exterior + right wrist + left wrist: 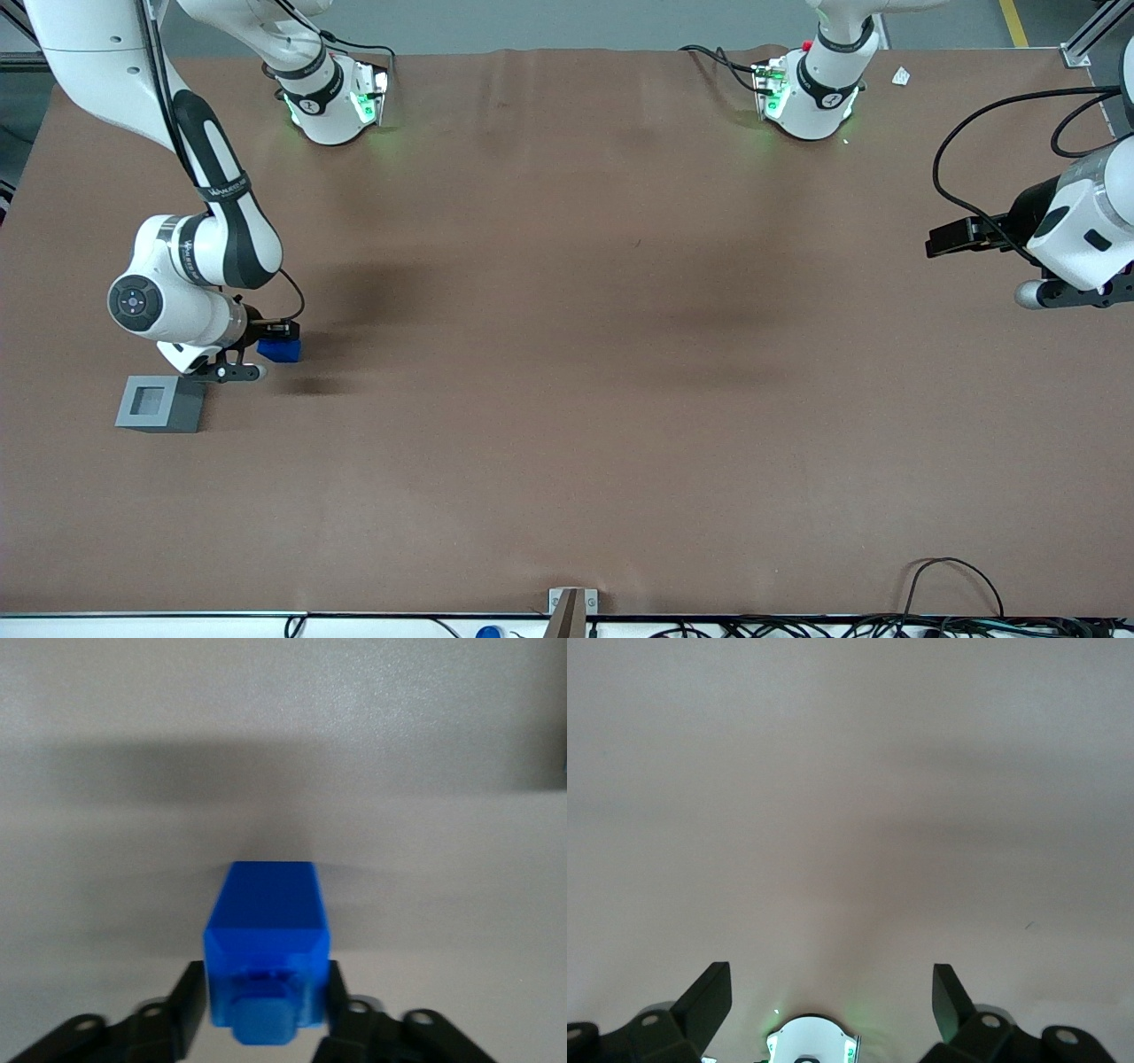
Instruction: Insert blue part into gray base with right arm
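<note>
The blue part (280,351) is held in the right arm's gripper (270,347), near the working arm's end of the table. In the right wrist view the blue part (266,939) sits between the two black fingers (190,1001), which press on its sides, with its stud facing the camera and its shadow on the table below. The gray base (161,404) with its square recess stands on the table nearer the front camera than the gripper, close beside it. The part is held above the table, not over the base.
The brown table top (576,354) stretches toward the parked arm's end. Two arm bases (332,102) stand along the table's edge farthest from the front camera. Cables (957,585) lie at the near edge.
</note>
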Motion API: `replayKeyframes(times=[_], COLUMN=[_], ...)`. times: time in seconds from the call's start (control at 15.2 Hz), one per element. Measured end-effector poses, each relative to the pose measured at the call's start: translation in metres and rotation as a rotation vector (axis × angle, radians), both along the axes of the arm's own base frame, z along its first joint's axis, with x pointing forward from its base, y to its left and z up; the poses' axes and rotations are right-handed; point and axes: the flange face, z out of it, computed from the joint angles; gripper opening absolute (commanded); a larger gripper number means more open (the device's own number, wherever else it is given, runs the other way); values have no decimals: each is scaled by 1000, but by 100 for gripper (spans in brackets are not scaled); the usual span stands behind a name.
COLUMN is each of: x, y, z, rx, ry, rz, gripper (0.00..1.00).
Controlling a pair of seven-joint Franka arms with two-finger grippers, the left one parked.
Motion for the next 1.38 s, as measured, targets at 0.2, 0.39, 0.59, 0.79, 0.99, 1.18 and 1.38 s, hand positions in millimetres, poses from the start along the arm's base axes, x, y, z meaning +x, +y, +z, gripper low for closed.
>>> replayKeyframes(times=[0.2,0.39,0.59,0.79,0.99,1.18,1.38], x=[2,11,25,46,61,71,74], y=[-1,-6,-16,-33,-52,-73,-111], z=[2,12,35,78,118,143,164], rx=[-1,-4,-4,0,2,-1,0], ry=[-8,-30,-15,-9,-17,-56,-94], rz=[-2,-9,-28,-55,-83,-98,-86], gripper=[5,4,4,3,3,2,2])
